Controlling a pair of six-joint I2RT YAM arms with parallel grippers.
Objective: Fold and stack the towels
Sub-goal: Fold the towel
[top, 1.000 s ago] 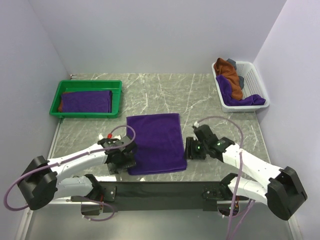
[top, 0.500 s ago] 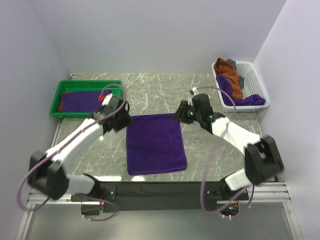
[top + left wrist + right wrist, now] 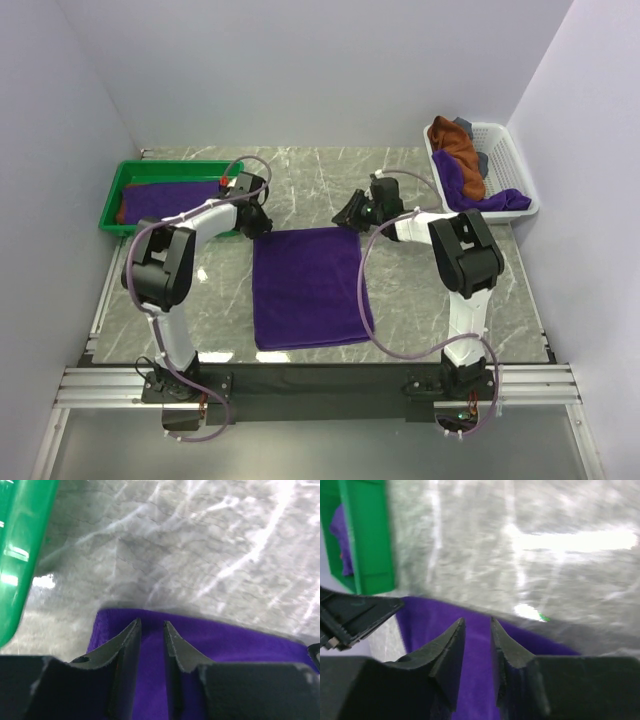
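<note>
A deep purple towel lies flat in the middle of the table. My left gripper hovers low over its far left corner and my right gripper over its far right corner. In the left wrist view the left gripper shows a narrow gap, with flat purple towel visible between the tips. The right gripper stands the same way over the towel. Neither pinches cloth that I can see. Another folded purple towel rests in the green tray.
A white basket at the back right holds a rust-brown towel, a purple towel and a small grey item. The green tray stands close to the left gripper. Walls enclose three sides.
Both arms swung from the towel's near corners up to its far corners. Both sets of jaws have narrowed. The towel has not moved.
</note>
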